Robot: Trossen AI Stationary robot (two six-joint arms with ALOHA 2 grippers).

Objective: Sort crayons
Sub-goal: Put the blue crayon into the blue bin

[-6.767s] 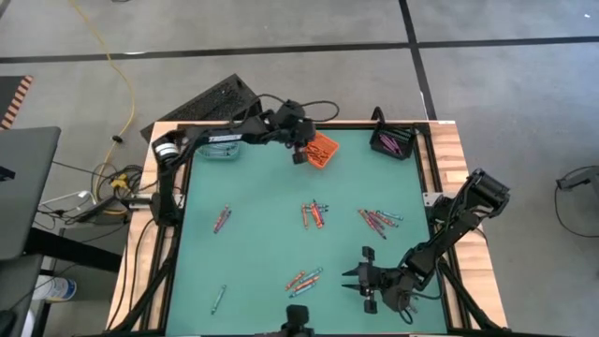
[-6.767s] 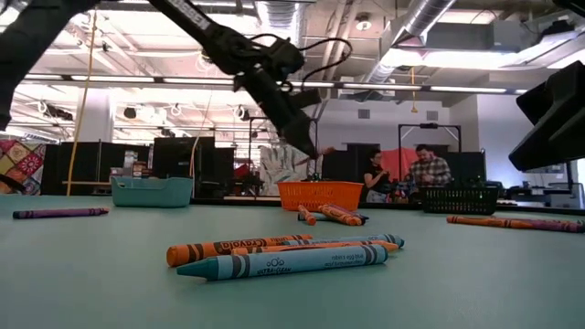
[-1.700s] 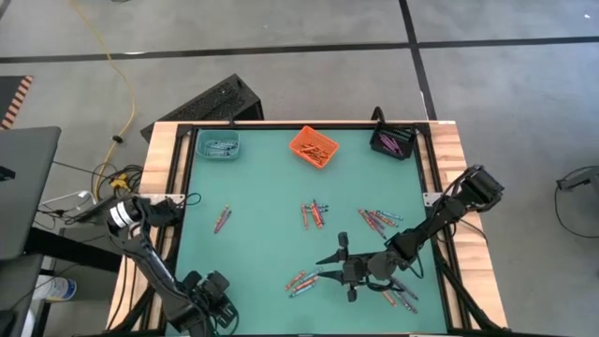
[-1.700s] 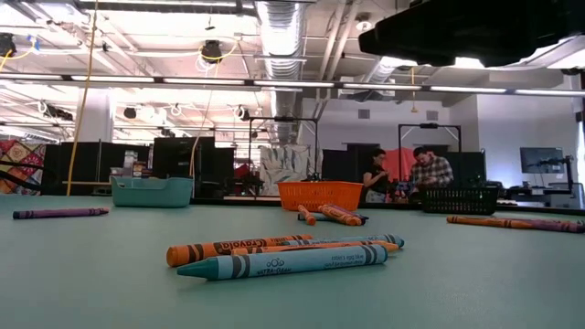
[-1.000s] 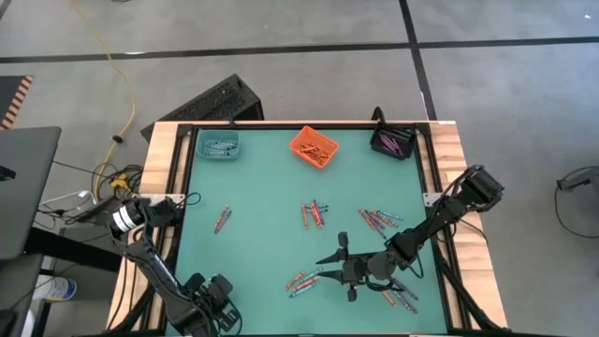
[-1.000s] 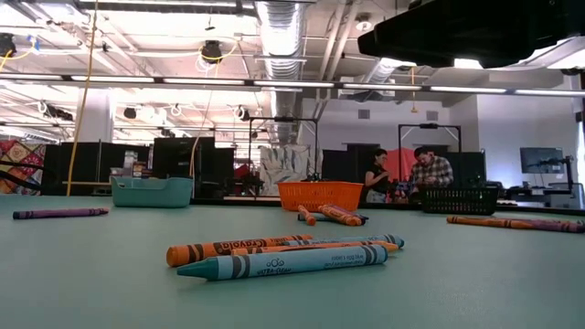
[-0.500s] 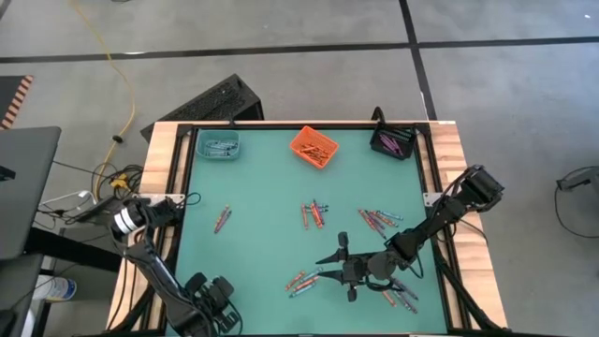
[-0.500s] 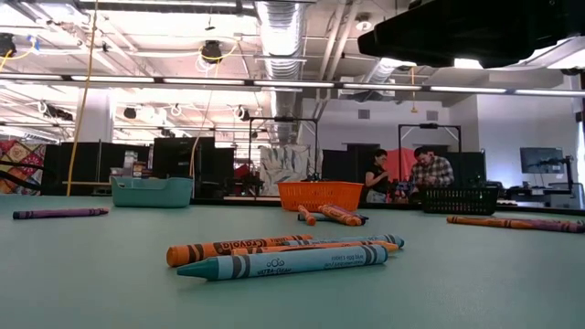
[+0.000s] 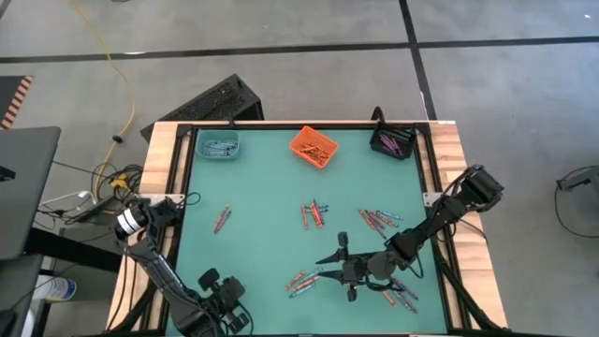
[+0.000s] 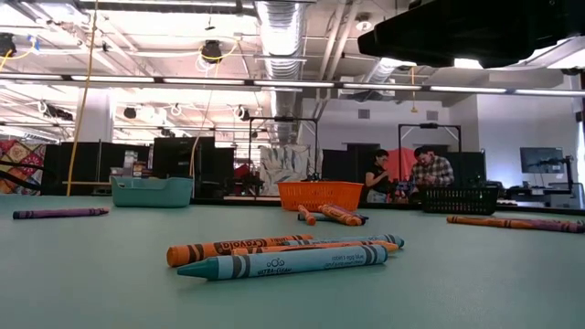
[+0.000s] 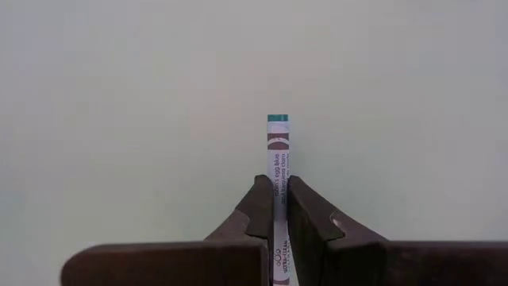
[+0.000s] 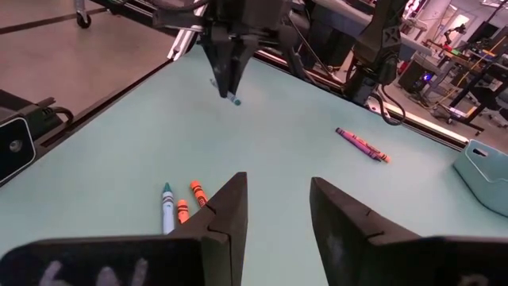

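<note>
L gripper [image 11: 275, 216] at near-left table corner, pinching teal-tipped crayon [image 11: 277, 155] mid-shaft. Light, stiff, waxy, prob. snaps if squeezed; grip paper wrap. R gripper [image 12: 278, 210] spread, empty, above loose crayons [image 9: 303, 280] near front.

Table: we see a square teal-green tabletop [image 9: 262, 253] with a pale wooden border, filling the middle of the high view.
Bins: along the table's upper edge, a small teal plastic bin [image 9: 217, 145] sits at upper left, an orange mesh basket [image 9: 313, 147] at upper centre, a black mesh basket [image 9: 394, 143] at upper right.
Floor: we note a grey concrete floor [image 9: 281, 65] crossed by dark lines, with a yellow cable [image 9: 105, 56] at upper left.
Room: in the low view we see two people [image 10: 416, 174] standing at centre right, beyond the baskets.
</note>
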